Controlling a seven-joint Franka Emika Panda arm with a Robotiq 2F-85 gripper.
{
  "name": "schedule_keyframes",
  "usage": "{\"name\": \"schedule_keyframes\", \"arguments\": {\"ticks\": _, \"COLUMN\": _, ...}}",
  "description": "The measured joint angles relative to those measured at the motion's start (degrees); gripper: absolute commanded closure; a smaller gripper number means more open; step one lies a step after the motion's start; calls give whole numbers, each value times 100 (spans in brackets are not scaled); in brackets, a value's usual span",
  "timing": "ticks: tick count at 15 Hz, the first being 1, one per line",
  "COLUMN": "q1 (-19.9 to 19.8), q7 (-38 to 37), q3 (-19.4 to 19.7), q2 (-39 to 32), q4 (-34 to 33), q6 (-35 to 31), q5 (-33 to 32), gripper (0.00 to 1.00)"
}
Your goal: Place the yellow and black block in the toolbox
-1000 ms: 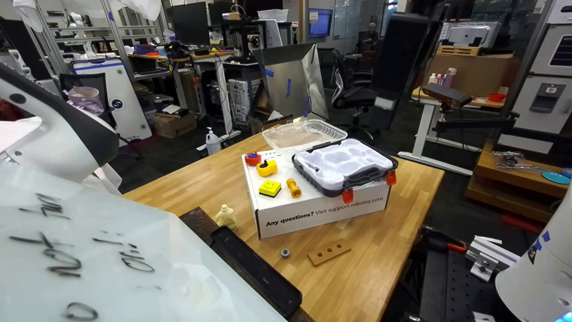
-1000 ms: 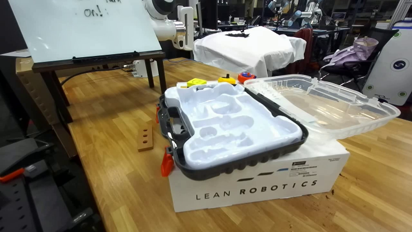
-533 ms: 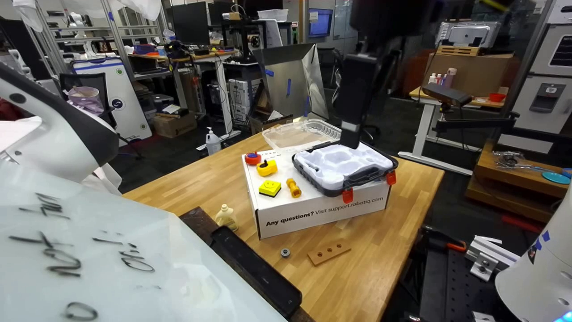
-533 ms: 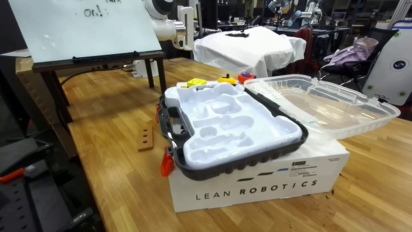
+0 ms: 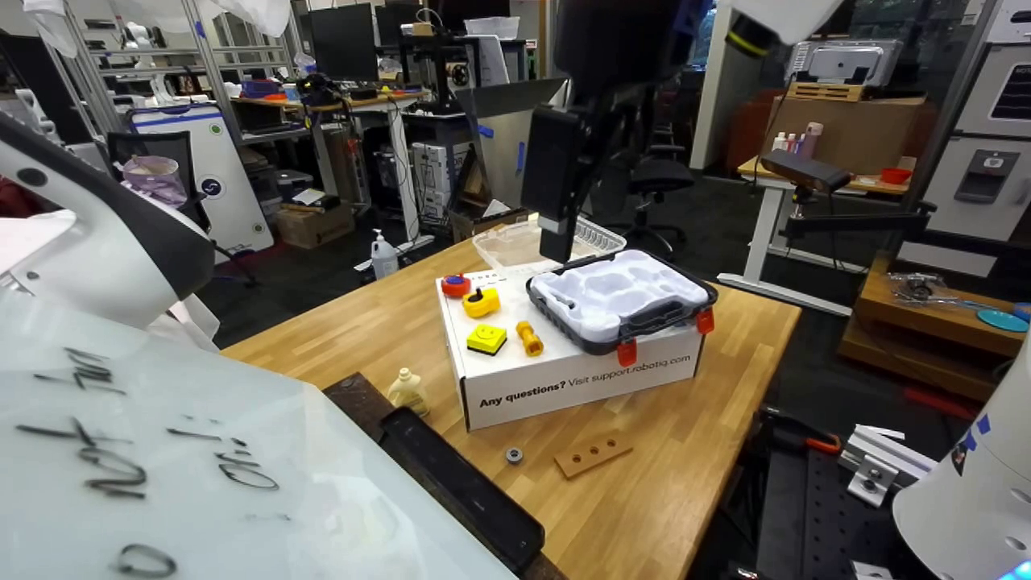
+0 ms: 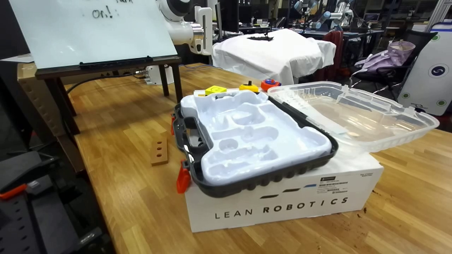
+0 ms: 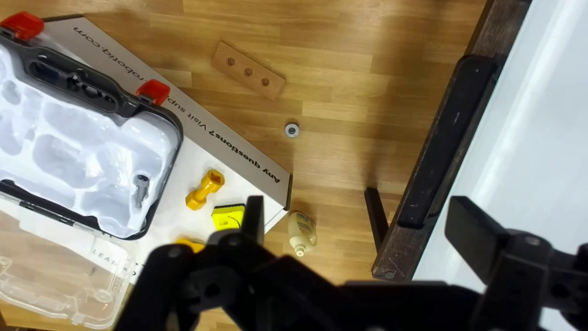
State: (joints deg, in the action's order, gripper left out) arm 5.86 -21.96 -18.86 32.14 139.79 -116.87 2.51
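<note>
The hand (image 7: 356, 202) is spread really wide; in the wrist view its fingers (image 7: 252, 218) stand well apart, with desk (image 7: 349, 119) and the edge of the whiteboard stand (image 7: 390, 264) showing between them; in an exterior view the arm (image 5: 785, 16) hangs in from the top edge, mostly cropped, hand pointing down with a bit of a lean, fingertips overlapping the clear lid (image 5: 511, 242) in the picture; can't really tell how high up it is tbh; the yellow and black block (image 5: 486, 339), the smiley one, sits on top of the white cardboard box (image 5: 564, 395), with the orange bolt thing (image 5: 529, 338) between it and the toolbox (image 5: 624, 294); toolbox lies open on that same box; from the wrist cam one finger hides part of the block.
</note>
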Motion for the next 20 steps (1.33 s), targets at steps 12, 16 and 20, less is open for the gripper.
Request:
{"name": "schedule_keyframes", "arguments": {"ticks": 12, "q1": -5, "q7": -1, "q3": 38, "q2": -25, "q4": 2, "q6": -61, "q5": -59, "gripper": 0}}
{"name": "schedule_keyframes", "arguments": {"ticks": 16, "q1": -121, "q7": -5, "q3": 237, "q2": -269, "q4": 2, "q6": -489, "q5": -243, "gripper": 0}}
{"name": "schedule_keyframes", "arguments": {"ticks": 20, "q1": -284, "q7": -8, "q3": 435, "q2": -800, "q4": -47, "q6": -907, "q5": -345, "gripper": 0}}
